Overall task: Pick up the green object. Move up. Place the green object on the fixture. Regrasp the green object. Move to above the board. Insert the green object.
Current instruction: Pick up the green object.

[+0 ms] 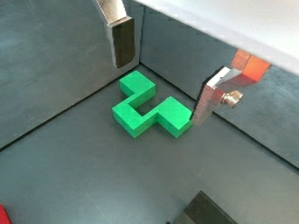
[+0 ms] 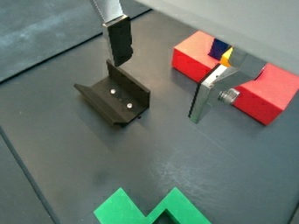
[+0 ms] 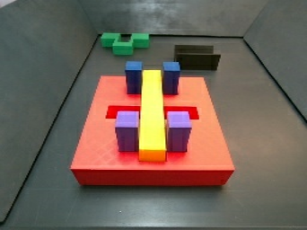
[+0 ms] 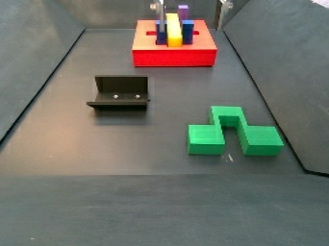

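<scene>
The green object [image 1: 149,107] is a zigzag block lying flat on the dark floor near a wall corner. It also shows in the side views [image 3: 124,40] [image 4: 232,135] and at the edge of a wrist view [image 2: 146,210]. My gripper [image 1: 163,74] is open and empty, hanging above the floor with the green object well below its fingertips [image 1: 118,44]. Nothing is between the fingers. The fixture [image 2: 114,96] stands apart from the green object, also seen in both side views [image 3: 196,57] [image 4: 119,93]. The gripper itself shows at the top of the second side view.
The red board [image 3: 153,135] carries a yellow bar [image 3: 153,112] and several blue and purple blocks; it also shows in other views [image 4: 174,48] [image 2: 233,74]. Grey walls [image 1: 233,79] enclose the floor close behind the green object.
</scene>
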